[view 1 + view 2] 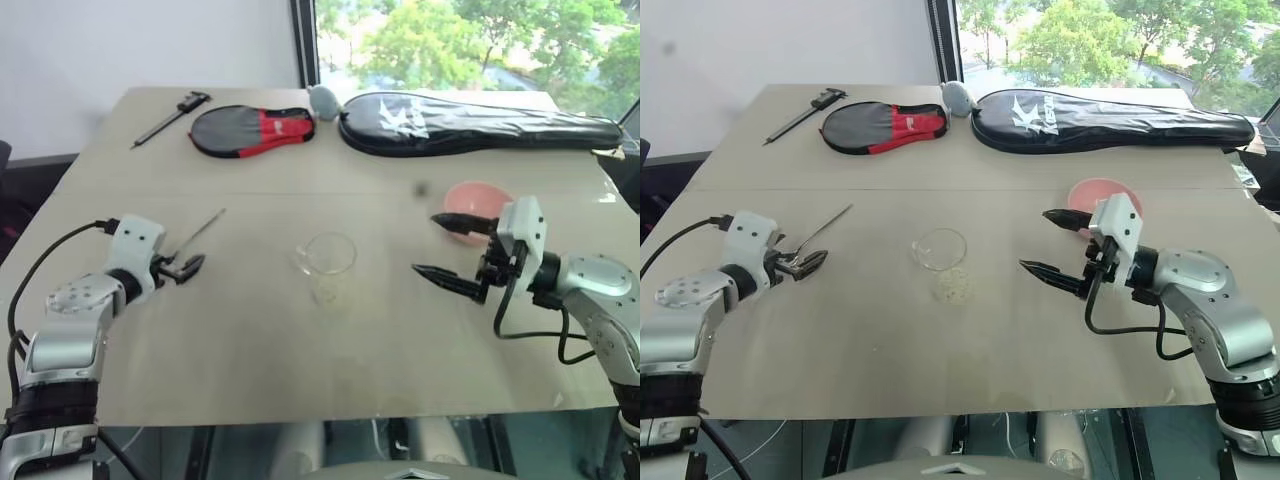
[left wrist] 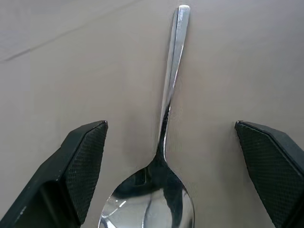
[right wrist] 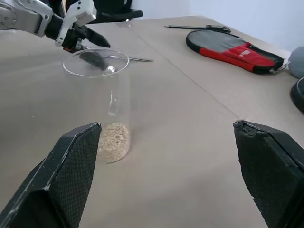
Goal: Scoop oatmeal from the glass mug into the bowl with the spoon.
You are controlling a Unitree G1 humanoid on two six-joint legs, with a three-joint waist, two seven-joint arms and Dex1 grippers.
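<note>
The left gripper (image 2: 171,175), jaws wide apart, sits over the spoon (image 2: 167,109). It should pinch the thin handle. The right gripper (image 1: 452,250), also apart, waits near the mug (image 1: 327,265).

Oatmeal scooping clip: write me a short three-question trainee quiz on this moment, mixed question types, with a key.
1. True or false: the left gripper has closed on the spoon.
2. Where is the oatmeal? A) in the bowl B) at the bottom of the glass mug C) spilled on the table
3. Fill in: the right gripper hovers, jaws open, between the glass mug and the ____.

Key: 1 false, its fingers are open either side of the spoon; 2 B; 3 bowl.
</note>
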